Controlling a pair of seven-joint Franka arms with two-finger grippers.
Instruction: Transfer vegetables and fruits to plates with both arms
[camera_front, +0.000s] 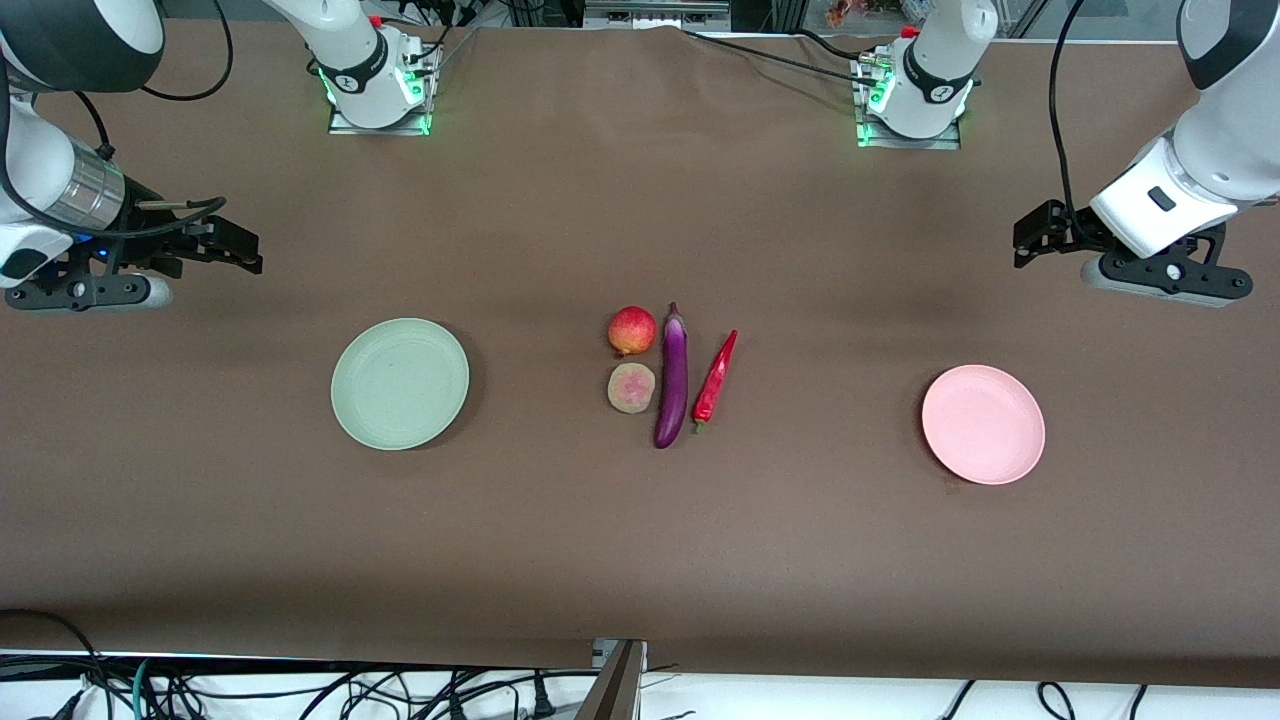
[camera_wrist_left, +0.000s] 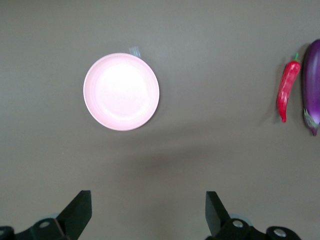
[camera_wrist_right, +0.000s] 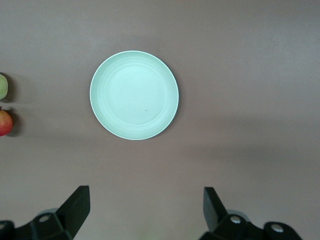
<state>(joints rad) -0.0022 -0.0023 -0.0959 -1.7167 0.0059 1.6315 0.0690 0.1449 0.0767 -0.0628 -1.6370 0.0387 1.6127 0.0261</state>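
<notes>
At the table's middle lie the purple eggplant (camera_front: 672, 378), the red chili pepper (camera_front: 715, 379), the red-yellow fruit (camera_front: 632, 330) and, nearer the front camera, the tan fruit (camera_front: 631, 388). The pale green plate (camera_front: 400, 383) sits toward the right arm's end, the pink plate (camera_front: 983, 424) toward the left arm's end. My left gripper (camera_front: 1030, 240) hangs open and empty in the air at its end; its wrist view shows the pink plate (camera_wrist_left: 121, 91), the chili (camera_wrist_left: 287, 93) and the eggplant (camera_wrist_left: 312, 85). My right gripper (camera_front: 240, 250) hangs open and empty; its wrist view shows the green plate (camera_wrist_right: 134, 95).
The brown table (camera_front: 640, 560) carries only these things. Both arm bases (camera_front: 375, 80) stand along the edge farthest from the front camera. Cables lie past the table's near edge.
</notes>
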